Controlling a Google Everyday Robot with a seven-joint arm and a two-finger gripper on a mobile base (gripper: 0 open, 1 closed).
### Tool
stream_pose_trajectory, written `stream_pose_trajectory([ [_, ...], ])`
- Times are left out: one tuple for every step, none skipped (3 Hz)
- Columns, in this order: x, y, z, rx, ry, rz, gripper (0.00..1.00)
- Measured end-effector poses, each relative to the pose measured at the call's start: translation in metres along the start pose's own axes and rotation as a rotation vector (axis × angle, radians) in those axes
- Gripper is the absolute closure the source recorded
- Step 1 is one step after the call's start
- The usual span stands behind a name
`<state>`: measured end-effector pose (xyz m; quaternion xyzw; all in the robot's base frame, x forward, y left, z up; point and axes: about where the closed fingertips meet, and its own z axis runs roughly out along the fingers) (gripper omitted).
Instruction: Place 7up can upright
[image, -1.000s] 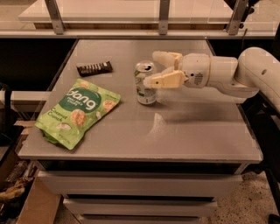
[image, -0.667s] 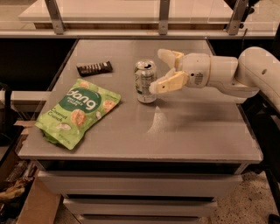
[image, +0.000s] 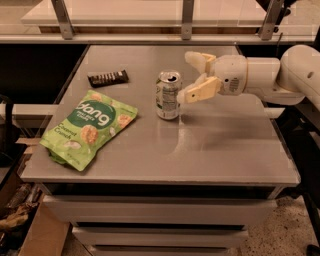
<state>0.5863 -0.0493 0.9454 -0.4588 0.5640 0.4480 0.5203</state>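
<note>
The 7up can (image: 168, 95) stands upright on the grey table (image: 225, 145) near its middle, silver top with pull-tab facing up. My gripper (image: 192, 76) is just right of the can, open, with one cream finger behind the can's right side and the other (image: 200, 91) in front. The fingers do not hold the can; a small gap shows between them and it. The white arm reaches in from the right.
A green snack pouch (image: 90, 127) lies at the front left of the table. A dark candy bar wrapper (image: 108, 77) lies at the back left. A shelf rail with metal posts (image: 187, 20) runs behind the table.
The gripper's fingers have drawn back slightly to the right, still open. The can stays upright in the same place.
</note>
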Motion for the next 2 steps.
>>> stream_pose_trajectory([
  [-0.0052, -0.0032, -0.0082, -0.01, 0.015, -0.01, 0.0],
  [-0.0036, -0.004, -0.0148, -0.054, 0.028, -0.009, 0.0],
])
